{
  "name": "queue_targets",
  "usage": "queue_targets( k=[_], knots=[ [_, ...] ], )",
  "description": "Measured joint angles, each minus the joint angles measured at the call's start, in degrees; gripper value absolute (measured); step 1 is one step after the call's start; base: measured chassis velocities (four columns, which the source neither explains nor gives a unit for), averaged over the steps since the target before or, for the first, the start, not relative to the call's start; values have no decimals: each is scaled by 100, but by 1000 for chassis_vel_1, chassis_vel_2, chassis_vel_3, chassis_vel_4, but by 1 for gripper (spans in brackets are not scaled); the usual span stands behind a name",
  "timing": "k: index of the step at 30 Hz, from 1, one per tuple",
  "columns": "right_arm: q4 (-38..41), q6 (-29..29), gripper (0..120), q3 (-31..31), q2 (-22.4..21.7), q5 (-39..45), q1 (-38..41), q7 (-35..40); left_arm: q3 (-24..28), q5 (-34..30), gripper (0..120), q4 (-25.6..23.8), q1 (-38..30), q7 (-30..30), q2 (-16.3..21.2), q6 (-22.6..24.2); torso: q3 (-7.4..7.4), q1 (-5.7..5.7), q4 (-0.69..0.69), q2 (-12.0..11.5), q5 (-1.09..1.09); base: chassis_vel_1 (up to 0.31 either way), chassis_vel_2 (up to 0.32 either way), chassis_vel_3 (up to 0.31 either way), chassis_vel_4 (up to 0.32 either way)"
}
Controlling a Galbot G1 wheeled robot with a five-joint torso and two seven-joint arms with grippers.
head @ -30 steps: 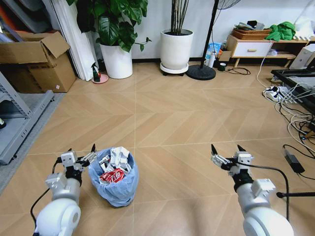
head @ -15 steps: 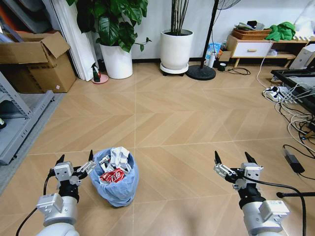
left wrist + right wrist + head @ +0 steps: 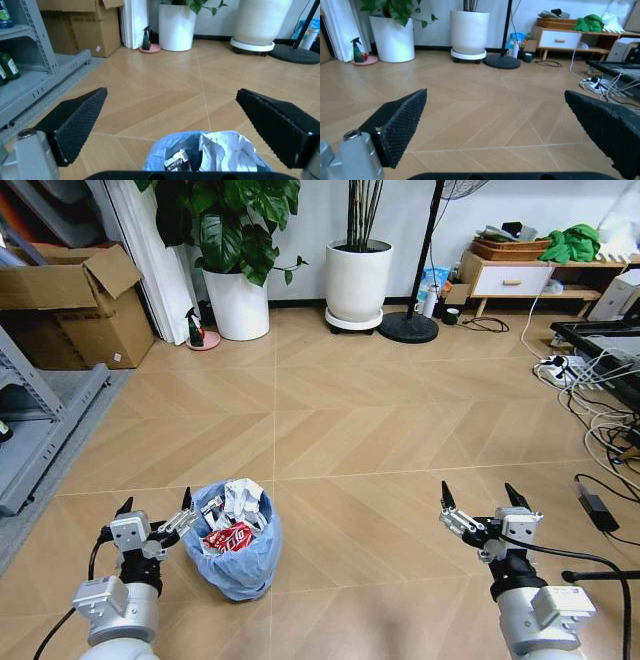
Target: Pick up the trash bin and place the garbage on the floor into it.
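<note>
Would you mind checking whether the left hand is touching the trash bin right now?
Apart. The left wrist view shows the open left hand with the trash bin between and beyond its fingertips, bare floor on either side.

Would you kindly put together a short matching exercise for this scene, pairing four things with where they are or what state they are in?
Things:
1. trash bin
2. left gripper
3. right gripper
4. green spray bottle

Places or states:
A. open, over bare floor on the robot's right side
B. stands on a pink dish beside the white plant pot
C. full of crumpled paper and a red wrapper
D. open, right beside the blue bag's rim

Pairs: 1-C, 2-D, 3-A, 4-B
</note>
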Motion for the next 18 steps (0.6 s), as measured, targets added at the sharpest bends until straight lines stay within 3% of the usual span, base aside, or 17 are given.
queue_targets(
  k=[18],
  knots=[
    [-15, 5, 100, -6, -4, 4, 7, 5, 5, -11, 100, 15, -9, -2, 6, 9, 0, 1, 0, 0, 0, 0, 0, 0, 0]
  ],
)
